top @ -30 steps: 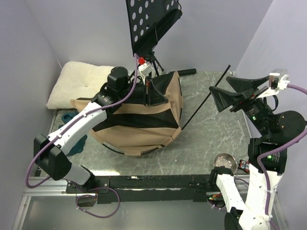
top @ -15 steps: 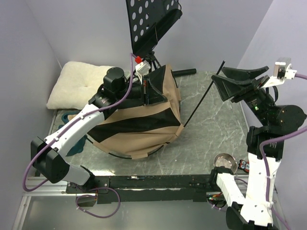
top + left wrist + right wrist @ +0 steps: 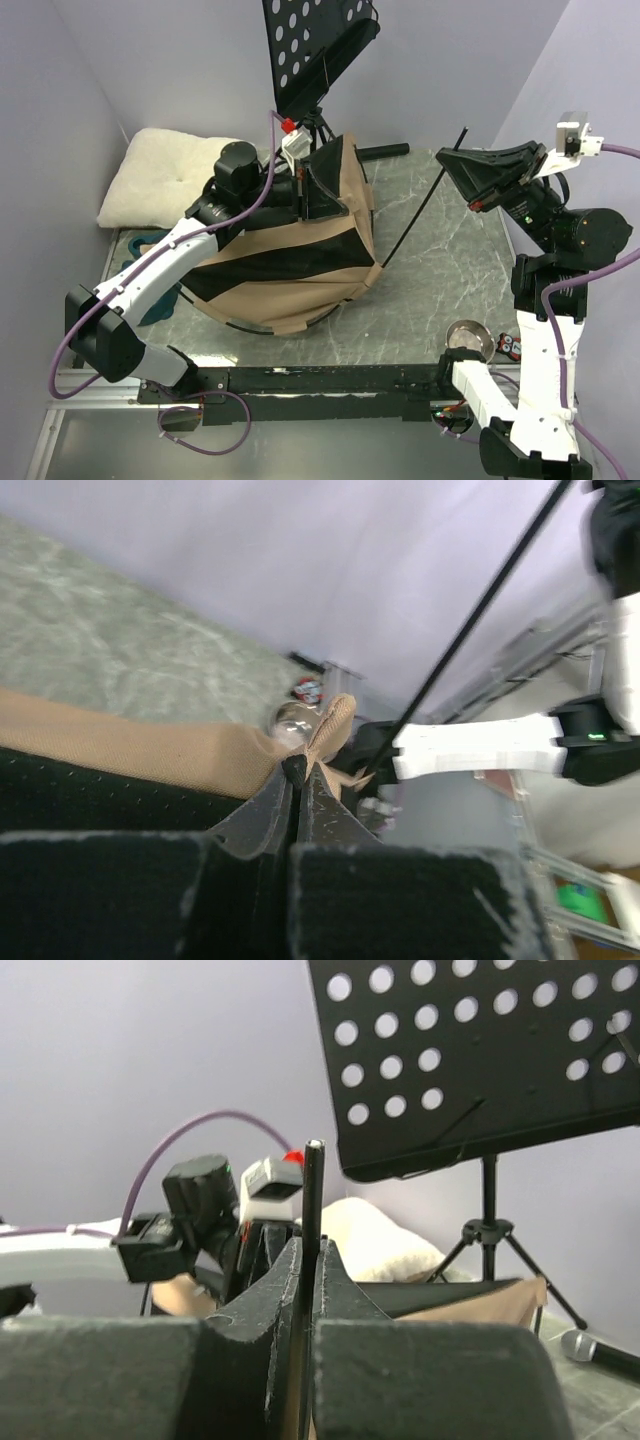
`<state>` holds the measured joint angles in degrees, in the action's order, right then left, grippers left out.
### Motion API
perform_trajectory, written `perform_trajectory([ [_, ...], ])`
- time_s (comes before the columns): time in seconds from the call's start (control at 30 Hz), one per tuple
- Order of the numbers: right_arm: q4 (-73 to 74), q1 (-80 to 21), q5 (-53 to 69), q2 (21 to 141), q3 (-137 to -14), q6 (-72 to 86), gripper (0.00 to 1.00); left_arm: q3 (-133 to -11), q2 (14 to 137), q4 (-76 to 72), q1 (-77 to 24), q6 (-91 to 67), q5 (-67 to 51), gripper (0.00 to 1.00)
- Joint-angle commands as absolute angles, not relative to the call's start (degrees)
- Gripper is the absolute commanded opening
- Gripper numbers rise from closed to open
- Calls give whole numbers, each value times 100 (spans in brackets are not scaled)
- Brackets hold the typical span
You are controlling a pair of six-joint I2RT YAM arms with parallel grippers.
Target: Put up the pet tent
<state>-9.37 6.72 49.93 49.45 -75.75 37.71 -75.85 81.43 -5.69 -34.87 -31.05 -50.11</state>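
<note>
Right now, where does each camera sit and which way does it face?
Top external: above and behind the bases, looking down on the table, tent and pole; both arms show.
Left wrist: behind the left gripper, shut on tent fabric, facing the right arm.
Right wrist: behind the right gripper, shut on the pole, facing the left arm, stand and pillow.
Shared: the pole shows in all three; the wrist views face each other.
</note>
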Motion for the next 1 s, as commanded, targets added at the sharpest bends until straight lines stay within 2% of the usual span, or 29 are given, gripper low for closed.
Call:
perform_trajectory([
  [0.0, -231, 414, 5395, 4931, -7647, 3156, 0, -7655, 7814, -1983, -3375, -4172, -5756, 1],
  [0.2, 1359, -341, 5976, 4860, -7392, 2295, 0, -7989, 8006, -3284, -3349, -5421, -6169, 1],
  [0.37, 2047, -746, 6292, 4869, -7006, 1987, 0, -8059, 8191, -4552, -3313, -6494, -6196, 1],
  [0.67, 2285, -1581, 6820, 5062, -6548, 1837, 0, -8367, 8341, -4360, -3313, -6241, -6135, 1],
  [0.97, 2294, -1828, 6820, 5273, -6548, 1793, 0, -8367, 8367, -4123, -3366, -5977, -6223, 1],
])
